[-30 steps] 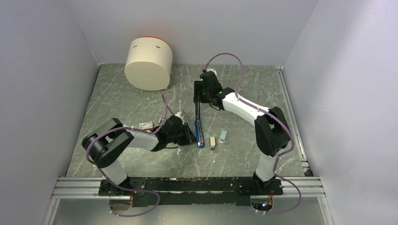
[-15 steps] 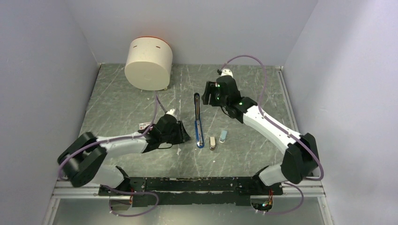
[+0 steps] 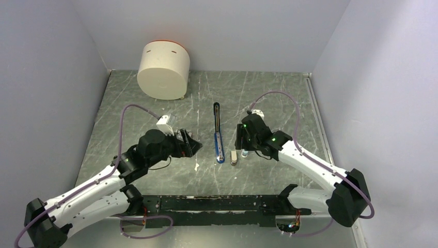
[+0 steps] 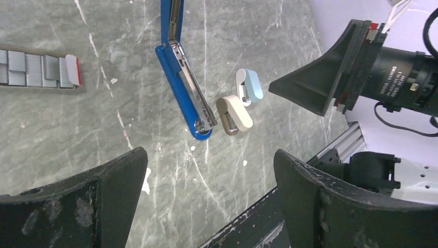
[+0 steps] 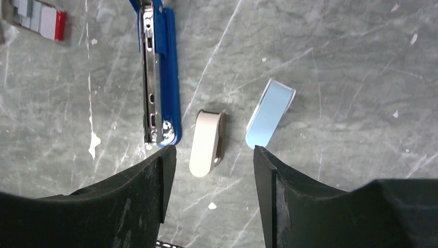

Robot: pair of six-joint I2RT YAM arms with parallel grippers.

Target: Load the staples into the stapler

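The stapler (image 3: 219, 147) lies opened flat mid-table, blue body near, black top arm (image 3: 216, 114) stretched away. Its silver channel (image 5: 151, 77) faces up. The staples (image 4: 38, 70), grey blocks with a red end, lie left of it on the table and show again in the right wrist view's top left corner (image 5: 38, 15). My left gripper (image 3: 190, 143) hovers left of the stapler, open and empty (image 4: 209, 154). My right gripper (image 3: 238, 142) hangs open and empty (image 5: 213, 150), just right of the stapler's near end.
A tan oblong piece (image 5: 206, 142) and a pale-blue one (image 5: 269, 113) lie right of the stapler, under the right gripper. A big cream cylinder (image 3: 163, 70) stands at the back left. A metal rail (image 3: 206, 202) runs along the near edge.
The left gripper has opened wide and risen away from the stapler towards the left. The right arm swung from the stapler's far end to above the tan and blue pieces.
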